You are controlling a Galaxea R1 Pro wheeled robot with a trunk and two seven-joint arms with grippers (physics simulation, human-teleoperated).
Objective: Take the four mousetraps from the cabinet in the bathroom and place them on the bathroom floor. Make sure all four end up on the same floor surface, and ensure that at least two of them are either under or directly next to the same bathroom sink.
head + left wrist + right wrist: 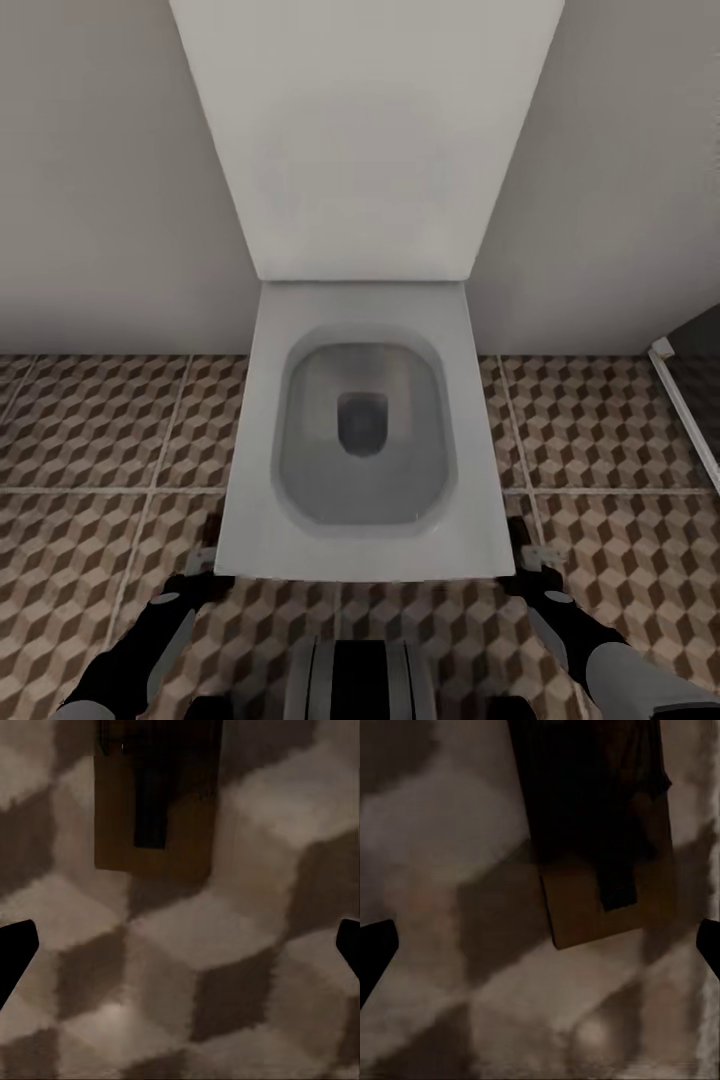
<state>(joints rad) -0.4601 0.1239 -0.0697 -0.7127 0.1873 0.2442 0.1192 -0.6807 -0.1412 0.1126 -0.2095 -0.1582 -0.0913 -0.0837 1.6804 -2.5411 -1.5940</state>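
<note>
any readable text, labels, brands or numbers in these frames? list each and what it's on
None to read in any of the three views.
toilet: plain white lid and bowl, no brand mark.
bathroom floor: cube pattern, no lettering.
mousetrap under the left gripper: brown wood with a dark metal part, no print.
mousetrap under the right gripper: dim and blurred; no print can be made out.

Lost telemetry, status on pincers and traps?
Both pincers, left and right, open, empty. One mousetrap under left, another under right, on tiled floor. Toilet ahead.
</note>
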